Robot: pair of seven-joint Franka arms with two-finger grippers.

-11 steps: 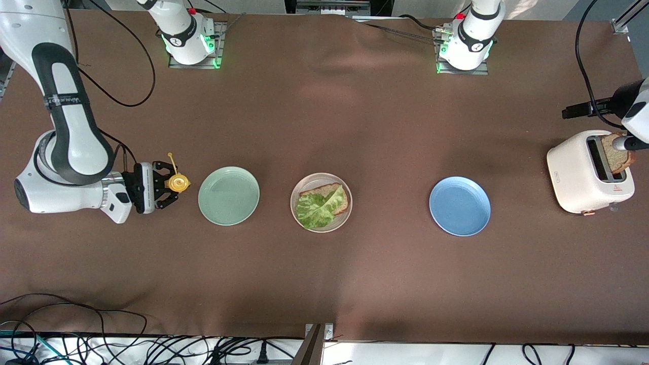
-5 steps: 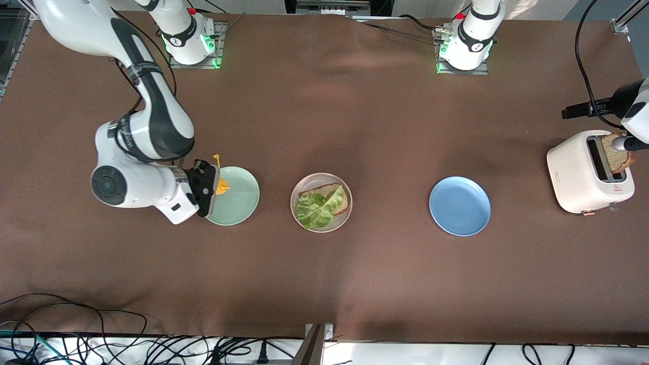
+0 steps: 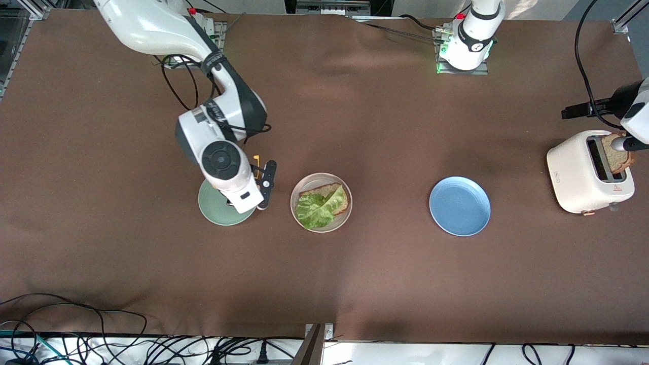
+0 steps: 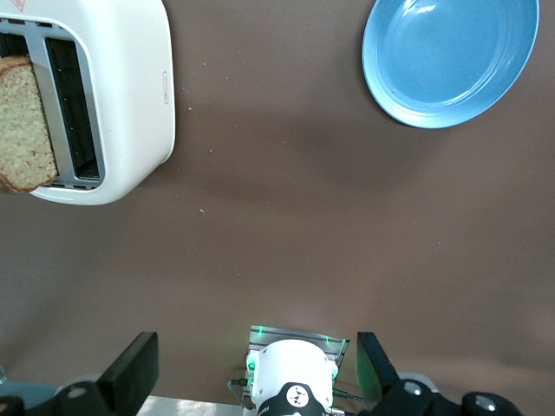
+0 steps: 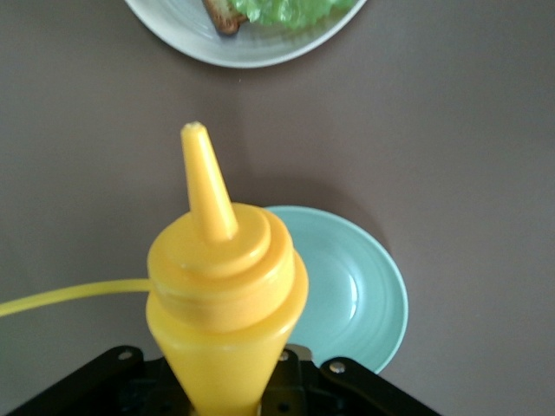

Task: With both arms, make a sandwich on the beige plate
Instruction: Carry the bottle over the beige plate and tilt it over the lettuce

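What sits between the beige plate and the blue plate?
Nothing: the front view shows only bare brown table between the beige plate and the blue plate.

right gripper [image 3: 263, 185] now nearer beige plate [image 3: 299, 213]

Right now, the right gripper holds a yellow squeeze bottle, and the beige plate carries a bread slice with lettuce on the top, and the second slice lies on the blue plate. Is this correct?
Not quite. The blue plate is bare in the front view; the second slice stands in the toaster. The rest holds: the right gripper holds the yellow squeeze bottle, and the beige plate carries bread with lettuce.
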